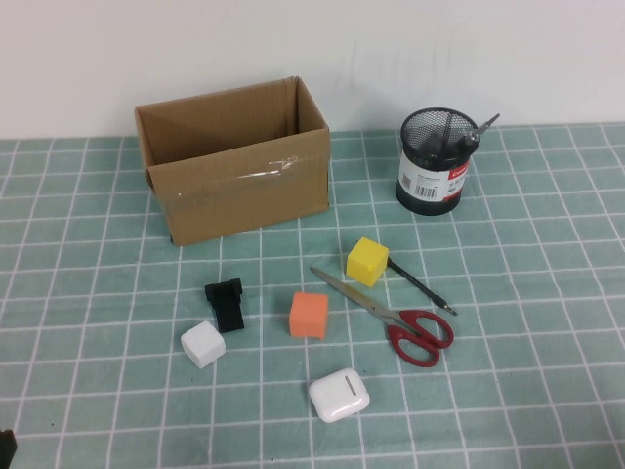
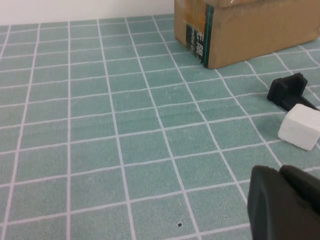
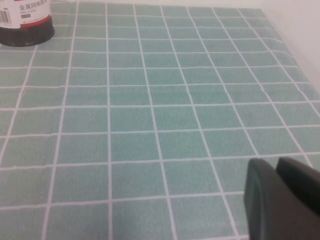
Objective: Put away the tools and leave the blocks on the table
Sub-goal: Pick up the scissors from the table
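Observation:
On the table (image 1: 98,293) lie red-handled scissors (image 1: 418,335) and a thin black pen-like tool (image 1: 422,286) beside the yellow block (image 1: 367,261). The orange block (image 1: 310,315) sits in the middle and the white block (image 1: 203,344) to its left; the white block also shows in the left wrist view (image 2: 300,127). A black-handled screwdriver (image 1: 476,132) stands in the mesh pen holder (image 1: 434,161), steel tip up. My left gripper (image 2: 280,172) is shut and empty, low at the near left, only a dark corner (image 1: 5,449) showing in the high view. My right gripper (image 3: 276,167) is shut and empty over bare mat at the right, outside the high view.
An open cardboard box (image 1: 234,161) stands at the back left; it also shows in the left wrist view (image 2: 250,30). A small black clip (image 1: 227,303) sits by the white block, and a white glossy case (image 1: 340,394) lies near the front. The holder's base shows in the right wrist view (image 3: 25,22).

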{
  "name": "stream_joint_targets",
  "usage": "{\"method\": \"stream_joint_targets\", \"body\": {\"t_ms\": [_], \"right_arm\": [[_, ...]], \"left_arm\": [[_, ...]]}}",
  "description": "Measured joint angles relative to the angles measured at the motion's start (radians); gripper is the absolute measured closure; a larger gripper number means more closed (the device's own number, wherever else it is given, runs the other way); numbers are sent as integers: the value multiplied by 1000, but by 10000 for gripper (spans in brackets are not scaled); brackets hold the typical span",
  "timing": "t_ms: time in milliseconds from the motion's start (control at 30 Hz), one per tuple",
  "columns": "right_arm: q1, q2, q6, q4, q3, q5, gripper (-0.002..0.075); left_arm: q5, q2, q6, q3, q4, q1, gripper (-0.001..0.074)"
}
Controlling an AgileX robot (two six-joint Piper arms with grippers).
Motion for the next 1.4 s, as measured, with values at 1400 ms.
{"method": "stream_joint_targets", "body": {"t_ms": [1400], "right_arm": [[0,7,87,654,-19,-366,732]], "left_arm": [[1,0,0,0,0,0,738]]}}
